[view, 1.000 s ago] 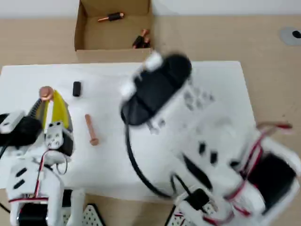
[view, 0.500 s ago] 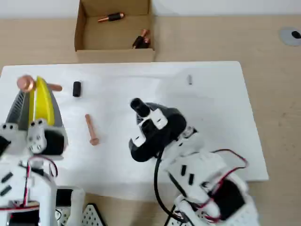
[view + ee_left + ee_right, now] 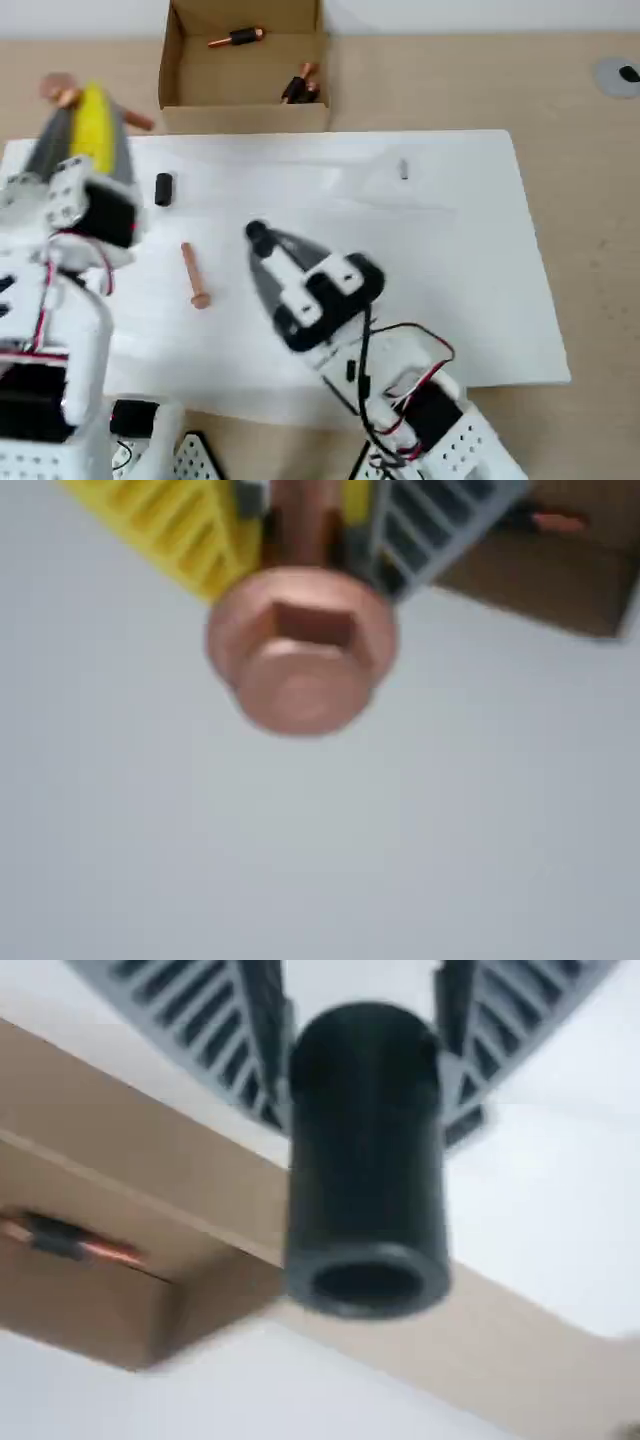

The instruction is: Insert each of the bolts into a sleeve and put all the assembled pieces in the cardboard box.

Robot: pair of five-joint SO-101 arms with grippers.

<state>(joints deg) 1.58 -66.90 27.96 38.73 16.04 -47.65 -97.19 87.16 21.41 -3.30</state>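
The left gripper (image 3: 82,112) squeezed a copper-coloured metal bolt (image 3: 300,650), up beside the brown cardboard box (image 3: 245,118). The right gripper (image 3: 266,243) squeezed a short black round sleeve (image 3: 365,1160) over the white sheet (image 3: 450,250), well apart from the bolt. To join them well, the bolt's thin end should point straight at the sleeve's open hole before pushing. In the left wrist view, that thin end was hidden behind the bolt's head.

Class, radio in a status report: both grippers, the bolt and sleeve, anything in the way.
Left gripper shut on bolt. Right gripper shut on sleeve. Parts apart, not joined. Spare bolt, spare sleeve lie between arms.
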